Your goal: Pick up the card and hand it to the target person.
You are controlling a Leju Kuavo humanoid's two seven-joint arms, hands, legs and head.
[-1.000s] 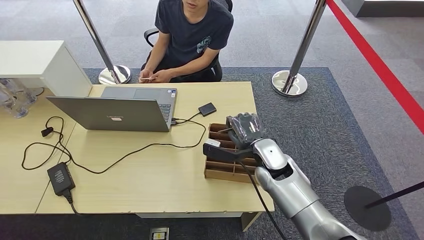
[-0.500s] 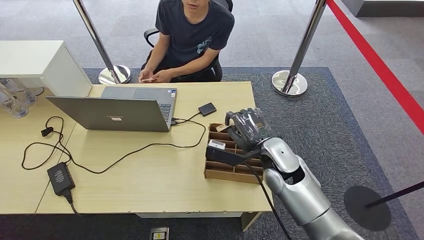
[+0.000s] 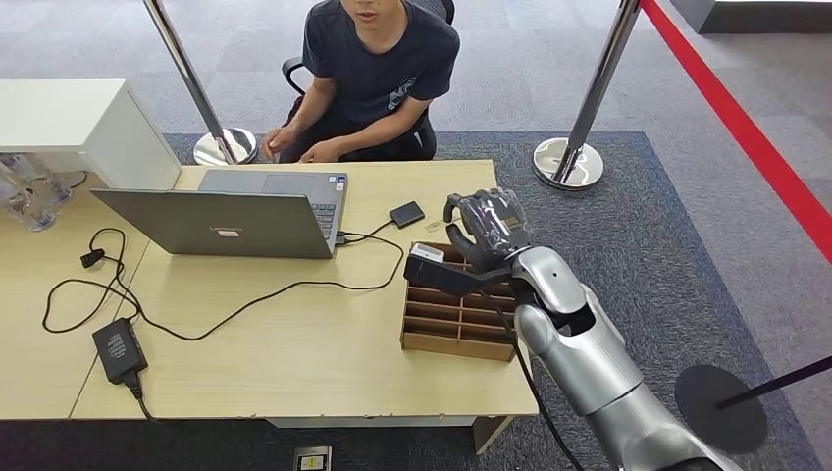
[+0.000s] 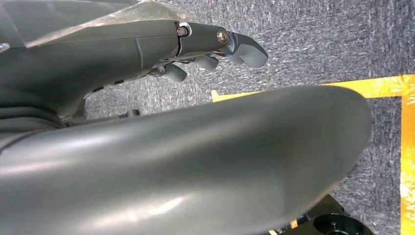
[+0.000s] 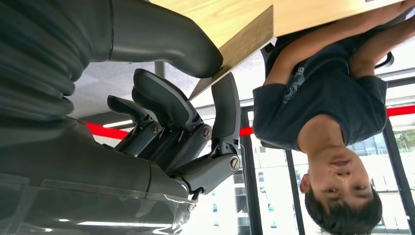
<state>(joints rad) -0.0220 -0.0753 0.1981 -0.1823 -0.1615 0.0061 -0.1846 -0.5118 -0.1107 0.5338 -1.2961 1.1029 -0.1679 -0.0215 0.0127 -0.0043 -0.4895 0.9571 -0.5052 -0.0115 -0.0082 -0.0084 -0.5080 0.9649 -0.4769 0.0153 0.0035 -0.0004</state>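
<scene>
My right hand [image 3: 486, 231] pinched the card [image 5: 235, 49] between thumb and fingers, lifted clear of the slotted wooden box [image 3: 456, 314] at the worktop [image 3: 294, 343] edge. I judged the pick-up done and the hand-over under way. The person [image 3: 378, 69] sat across the worktop, well apart from my hand, both of their hands low by the laptop [image 3: 235, 211]. My next move called for reaching forward over the worktop toward them and releasing only once they took hold. My left hand [image 4: 215, 46] hung over the carpet, fingers curled on nothing.
</scene>
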